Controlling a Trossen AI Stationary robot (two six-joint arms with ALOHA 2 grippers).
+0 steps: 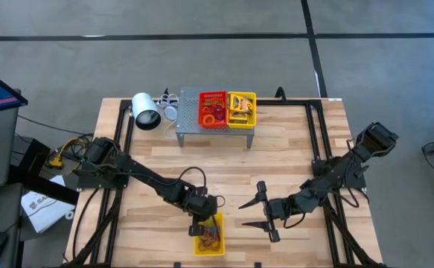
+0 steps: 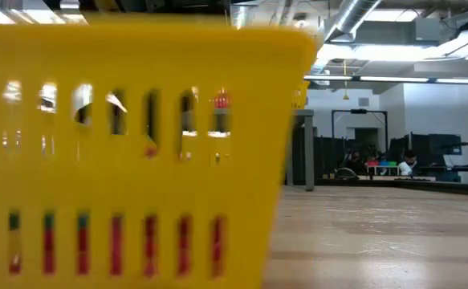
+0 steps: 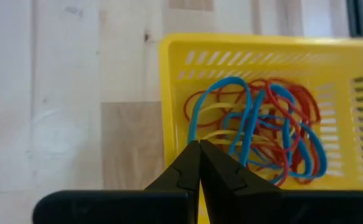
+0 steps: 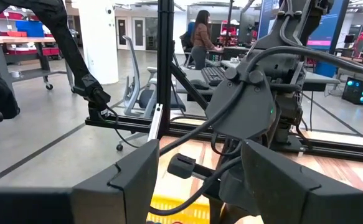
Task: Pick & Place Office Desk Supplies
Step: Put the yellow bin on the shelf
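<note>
**My left jaws shut over the near tray, my right jaws wide and empty**

Closest to me, at the front edge of the desk (image 1: 276, 160), sits a yellow tray (image 1: 209, 237). In it lies a tangle of rubber bands (image 3: 262, 134): blue, red and yellow loops heaped together against its slotted floor. My left gripper (image 1: 202, 223) hangs right over this tray's far rim, and my left wrist view shows its two dark fingers (image 3: 187, 171) pressed tip to tip. The jaws are fully shut. I cannot tell whether a strand is pinched between the tips; the bands lie just beyond them, and nothing shows lifted clear.

From desk height the tray's slotted yellow wall fills most of the low view, with red showing through the lower slots.

Just to the right of the tray, my right gripper (image 1: 260, 211) hovers over bare wood. Its jaws stand wide apart and hold nothing. Its wrist camera looks across at my left arm (image 4: 256, 106) and its cables, with a sliver of the yellow tray below.

Farther back, near the rear edge of the desk, a small grey perforated stand (image 1: 189, 112) carries a red tray (image 1: 214, 110) and a second yellow tray (image 1: 241, 109) side by side, touching. The red one holds orange and red loops; the yellow one holds small yellow-orange packets. Left of the stand a white cylinder (image 1: 146, 112) lies on its side.

Beyond the desk, a person (image 4: 203, 34) stands among workbenches.
</note>
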